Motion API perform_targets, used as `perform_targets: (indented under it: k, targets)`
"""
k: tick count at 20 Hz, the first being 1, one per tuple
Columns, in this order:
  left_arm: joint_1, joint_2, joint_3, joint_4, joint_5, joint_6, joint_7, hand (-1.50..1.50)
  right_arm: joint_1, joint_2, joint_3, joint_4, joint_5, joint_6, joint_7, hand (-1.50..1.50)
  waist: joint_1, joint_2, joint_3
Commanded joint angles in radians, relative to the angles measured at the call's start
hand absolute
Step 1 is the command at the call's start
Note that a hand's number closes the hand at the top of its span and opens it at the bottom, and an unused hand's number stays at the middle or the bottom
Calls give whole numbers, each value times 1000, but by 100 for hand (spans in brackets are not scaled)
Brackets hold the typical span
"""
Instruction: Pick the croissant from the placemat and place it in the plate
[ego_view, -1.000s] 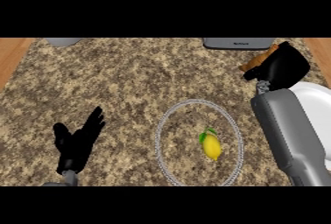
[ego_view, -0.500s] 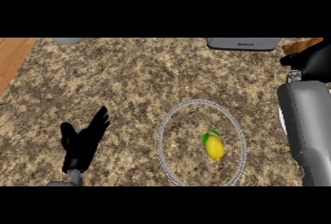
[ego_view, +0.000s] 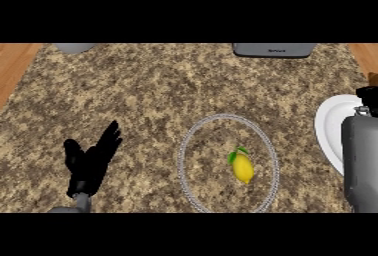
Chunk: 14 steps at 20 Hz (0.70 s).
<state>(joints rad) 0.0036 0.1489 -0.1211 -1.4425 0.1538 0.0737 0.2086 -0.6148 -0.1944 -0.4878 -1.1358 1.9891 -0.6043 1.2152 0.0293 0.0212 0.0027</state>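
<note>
Even, soft light across the frame, no strong shadows on the table (ego_view: 148, 100); no glare on the white plate (ego_view: 330, 125) at right edge; the lemon (ego_view: 244, 169) shows bright yellow

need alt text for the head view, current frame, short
Looking steeply down at a speckled granite counter, a lemon with a green leaf lies inside a thin oval ring. A white plate shows at the right edge, partly behind the grey right forearm. The left hand rests open at lower left, fingers up; a sliver of croissant is visible at the right edge.
</note>
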Motion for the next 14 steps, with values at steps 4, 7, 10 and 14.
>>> perform_targets:
  k: [4, 7, 10, 14]
  targets:
    - [-12, -8, 18, 21, 23, -9, 6, 0, 67, 43, -172, -10, 106, -247, 229, 150, -6, -5, 0]
    - [14, -2, 6, 17, 2, -12, -25, 0, 144, 60, -249, 3, 64, -360, 169, 150, -12, -9, 1]
    - [29, 5, 19, 63, 9, -35, -57, 0, 147, 78, -292, -14, 54, -389, 116, 150, -20, -14, -1]
    - [-8, -12, 15, 70, -7, -3, -27, 0, 106, 48, -424, 65, -127, -347, 60, 150, -33, -14, 0]
